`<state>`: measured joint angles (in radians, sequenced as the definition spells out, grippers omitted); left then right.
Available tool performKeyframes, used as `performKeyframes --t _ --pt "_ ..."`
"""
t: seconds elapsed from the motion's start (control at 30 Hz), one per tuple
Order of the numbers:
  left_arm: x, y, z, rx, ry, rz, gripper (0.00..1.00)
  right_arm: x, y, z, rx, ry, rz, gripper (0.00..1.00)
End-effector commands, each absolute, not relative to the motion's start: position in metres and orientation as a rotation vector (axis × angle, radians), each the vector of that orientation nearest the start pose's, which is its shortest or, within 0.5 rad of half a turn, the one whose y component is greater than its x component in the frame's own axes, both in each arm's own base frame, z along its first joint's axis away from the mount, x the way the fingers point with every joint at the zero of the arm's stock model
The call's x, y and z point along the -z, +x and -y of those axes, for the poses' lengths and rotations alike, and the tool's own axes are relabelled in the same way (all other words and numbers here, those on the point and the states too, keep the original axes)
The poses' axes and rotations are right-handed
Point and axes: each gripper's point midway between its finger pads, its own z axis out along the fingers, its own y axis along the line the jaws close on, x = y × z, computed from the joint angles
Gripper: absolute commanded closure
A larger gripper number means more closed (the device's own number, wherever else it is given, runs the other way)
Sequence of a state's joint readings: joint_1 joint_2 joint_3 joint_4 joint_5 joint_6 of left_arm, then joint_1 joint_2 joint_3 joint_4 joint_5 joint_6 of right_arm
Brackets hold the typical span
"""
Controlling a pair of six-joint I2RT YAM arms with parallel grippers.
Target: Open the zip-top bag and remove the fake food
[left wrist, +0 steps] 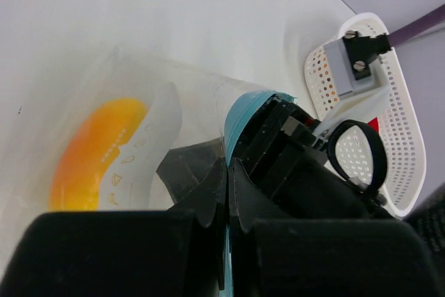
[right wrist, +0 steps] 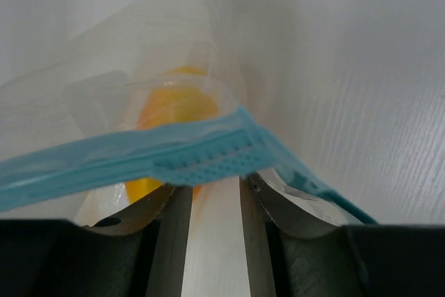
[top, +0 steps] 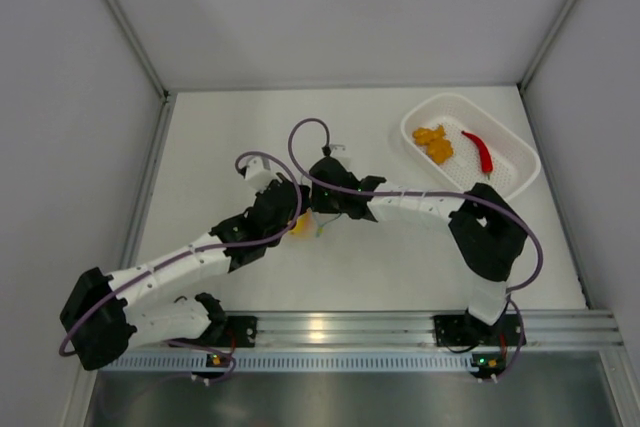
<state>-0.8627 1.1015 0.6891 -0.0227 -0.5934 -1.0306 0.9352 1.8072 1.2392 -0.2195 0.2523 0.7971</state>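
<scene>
The zip-top bag (top: 308,227) lies mid-table between both arms, with a yellow-orange wedge (left wrist: 90,158) of fake food inside it. My left gripper (left wrist: 228,172) is shut on the bag's light blue zip strip, a thin blue edge showing between its jaws. My right gripper (right wrist: 212,189) is open, its fingertips at the bag's mouth. The zip strip (right wrist: 195,154) stretches across those tips and wraps down past the right finger. The wedge (right wrist: 174,102) shows just beyond the strip. An orange lumpy chunk (top: 434,142) and a red chili pepper (top: 480,150) lie in the white basket.
The white perforated basket (top: 520,147) stands at the back right, beside the right wall. In the left wrist view the basket (left wrist: 403,137) shows behind the right gripper's black body (left wrist: 292,165). Grey walls bound the table on the left, back and right.
</scene>
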Motion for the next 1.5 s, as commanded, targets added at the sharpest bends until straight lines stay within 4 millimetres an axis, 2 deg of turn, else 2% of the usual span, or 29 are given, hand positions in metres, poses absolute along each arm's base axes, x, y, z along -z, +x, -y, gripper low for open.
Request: performKeyframes --t 0.0,0.17,0.3,0.33,0.4,0.53,0.63,0.67,0.7,0.77,0.8,0.97,1.07,1.13,1.27,1.47 --pt "-0.200 0.286 0.225 0.718 -0.589 -1.845 1.00 -0.101 0.298 -0.402 -0.671 -0.023 -2.361 0.66" --pt "-0.191 0.284 0.229 0.734 -0.594 -1.869 1.00 -0.105 0.304 -0.407 -0.690 0.020 -2.333 0.66" --pt "-0.196 0.281 0.242 0.823 -0.595 -1.873 1.00 -0.101 0.313 -0.402 -0.651 0.028 -2.330 0.73" --pt "-0.202 0.282 0.247 0.860 -0.600 -1.855 1.00 -0.098 0.319 -0.396 -0.606 0.037 -2.327 0.73" --pt "-0.206 0.282 0.253 0.887 -0.593 -1.858 1.00 -0.090 0.322 -0.381 -0.516 0.020 -2.345 0.73" --pt "-0.232 0.285 0.258 0.930 -0.580 -1.817 1.00 -0.079 0.335 -0.333 -0.315 0.022 -2.346 0.73" --pt "-0.247 0.285 0.259 0.946 -0.559 -1.791 1.00 -0.087 0.343 -0.297 -0.170 0.005 -2.329 0.73" --pt "-0.250 0.284 0.258 0.949 -0.557 -1.782 1.00 -0.096 0.345 -0.289 -0.147 -0.001 -2.312 0.73" --pt "-0.252 0.284 0.257 0.947 -0.552 -1.777 1.00 -0.098 0.347 -0.270 -0.057 0.002 -2.312 0.73" --pt "-0.249 0.284 0.255 0.934 -0.551 -1.780 1.00 -0.110 0.351 -0.254 0.023 -0.048 -2.295 0.73" --pt "-0.246 0.284 0.254 0.929 -0.556 -1.784 1.00 -0.113 0.351 -0.238 0.111 -0.059 -2.293 0.73" --pt "-0.210 0.279 0.252 0.887 -0.562 -1.854 1.00 -0.145 0.354 -0.207 0.331 -0.181 -2.235 0.75" --pt "-0.194 0.279 0.252 0.860 -0.564 -1.888 1.00 -0.154 0.349 -0.205 0.333 -0.208 -2.226 0.75" --pt "-0.181 0.279 0.250 0.831 -0.569 -1.910 1.00 -0.148 0.343 -0.213 0.264 -0.239 -2.260 0.74" --pt "-0.168 0.281 0.250 0.795 -0.576 -1.933 1.00 -0.130 0.333 -0.231 0.112 -0.244 -2.314 0.72" --pt "-0.158 0.284 0.254 0.765 -0.568 -1.960 1.00 -0.114 0.323 -0.250 -0.013 -0.253 -2.371 0.68"
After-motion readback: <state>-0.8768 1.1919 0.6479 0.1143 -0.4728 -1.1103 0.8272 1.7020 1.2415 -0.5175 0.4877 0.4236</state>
